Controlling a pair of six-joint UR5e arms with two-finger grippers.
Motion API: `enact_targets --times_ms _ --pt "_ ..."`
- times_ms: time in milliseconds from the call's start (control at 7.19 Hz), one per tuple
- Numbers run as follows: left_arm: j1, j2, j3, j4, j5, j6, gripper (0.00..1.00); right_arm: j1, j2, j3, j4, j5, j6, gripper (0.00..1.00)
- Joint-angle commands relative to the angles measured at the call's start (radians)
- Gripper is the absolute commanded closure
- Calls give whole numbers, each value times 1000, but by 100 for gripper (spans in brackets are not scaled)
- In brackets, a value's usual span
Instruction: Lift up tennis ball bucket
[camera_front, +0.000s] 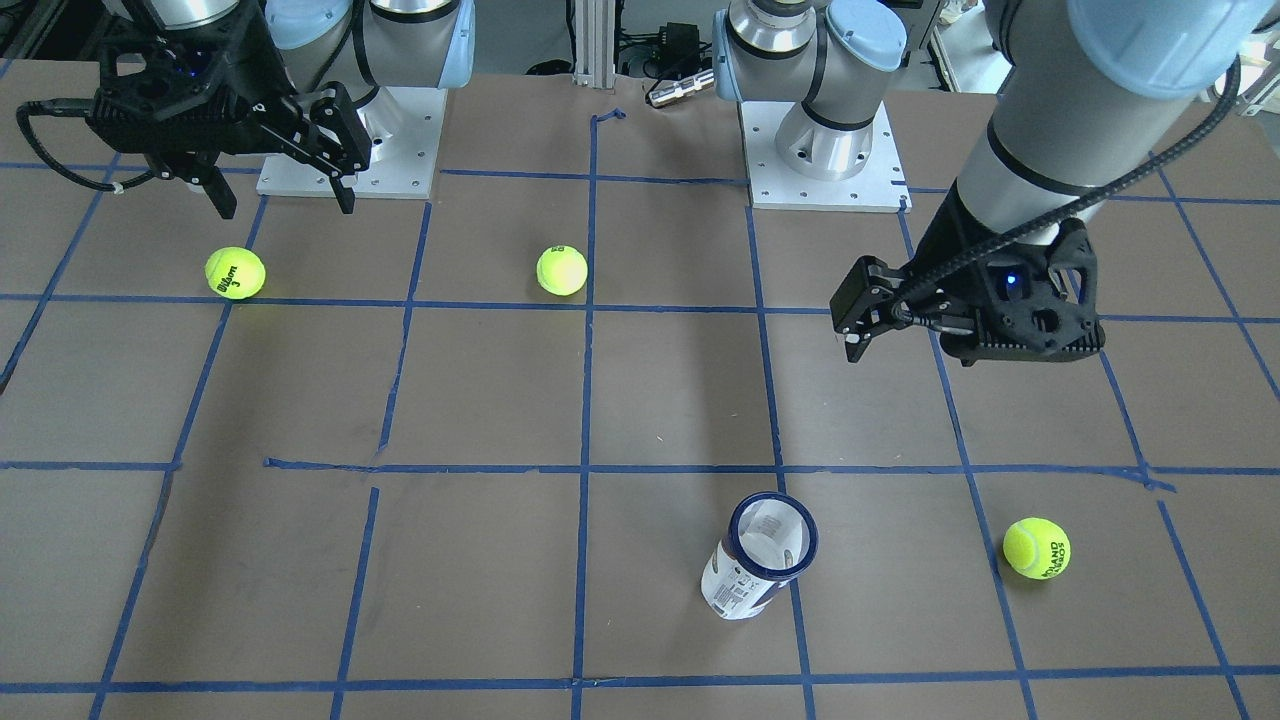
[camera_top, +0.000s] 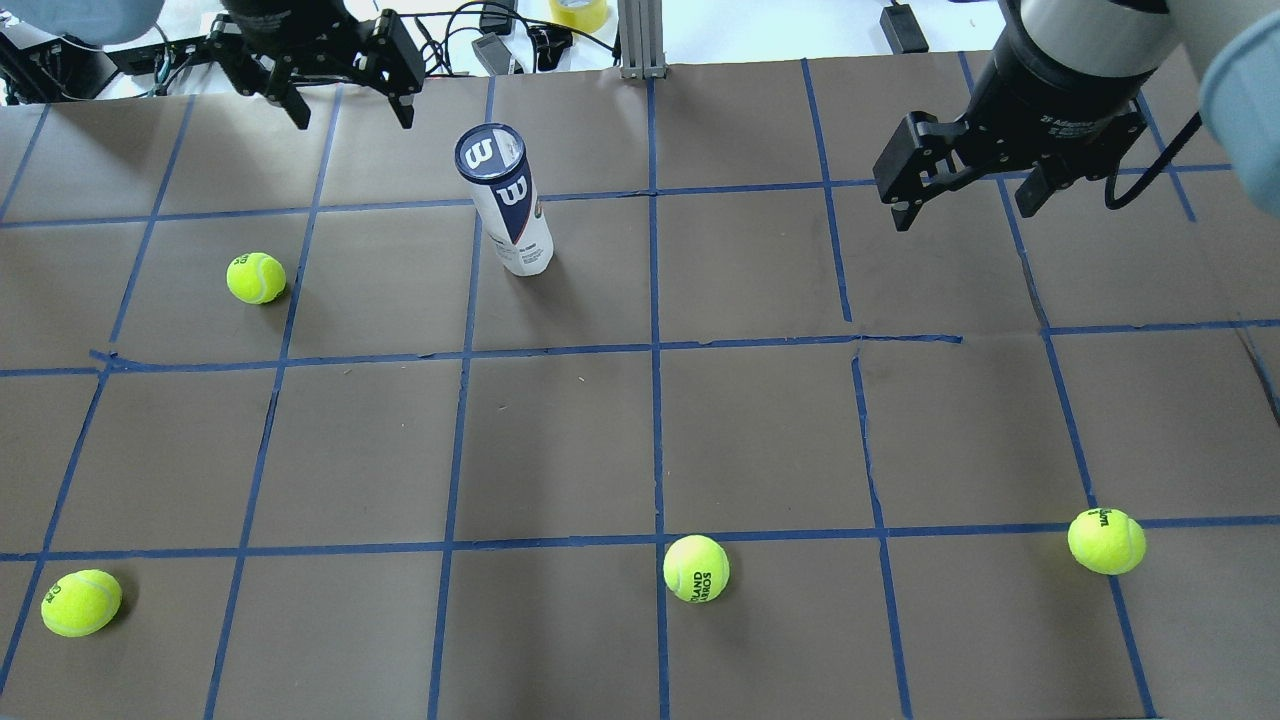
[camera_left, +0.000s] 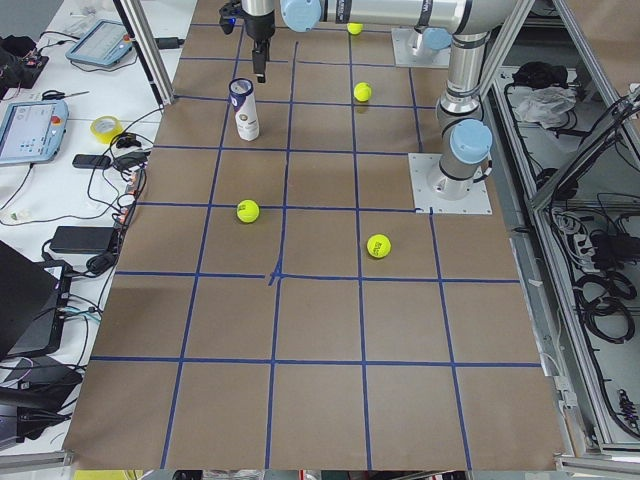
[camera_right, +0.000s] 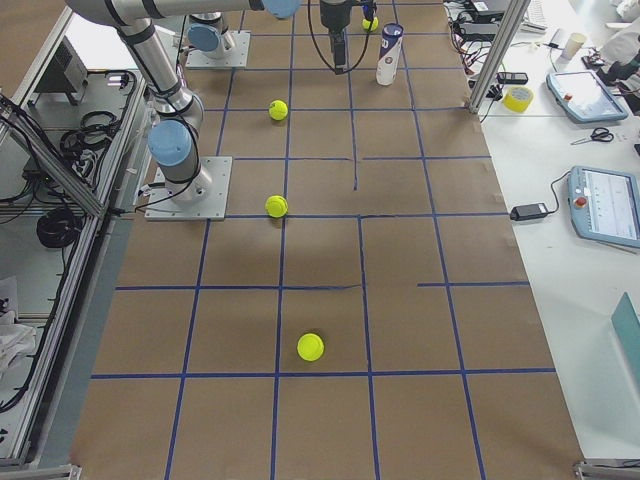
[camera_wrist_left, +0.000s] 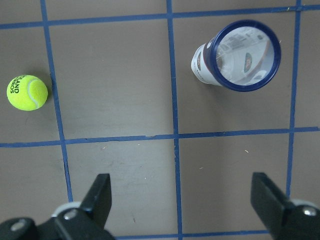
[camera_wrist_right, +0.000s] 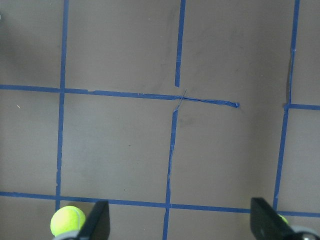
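Two grippers hang above the table, neither holding anything: the left gripper has its fingers spread wide, and the right gripper is likewise spread, well off to the other side over bare tape lines. Just ahead of the left gripper, offset toward one finger rather than centred in the gap, stands the tennis ball bucket, upright on the far left part of the table and touching nothing else. Four tennis balls lie scattered well apart from it. Looking down through its navy-rimmed top, the left wrist view shows no yellow inside, so the tube is probably empty and very light (whether a clear lid covers the top cannot be told). Its wall looks like thin, glossy plastic: likely slippery, and likely to flex under a hard squeeze. Being tall and slim on a small base, it would tip at a sideways nudge. The soundest hold appears to be across the round body near or a little above mid-height, below the rim, with one finger on each side and moderate pressure.
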Motion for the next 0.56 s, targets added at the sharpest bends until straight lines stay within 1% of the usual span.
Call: enact_targets --times_ms 0,278,417 --pt "5 76 -111 9 -3 21 0 1 1 0 -3 3 0 0" --pt "5 124 -164 22 -3 27 0 -1 1 0 -5 5 0 0" --pt "4 144 -170 22 -14 27 0 1 1 0 -2 5 0 0"
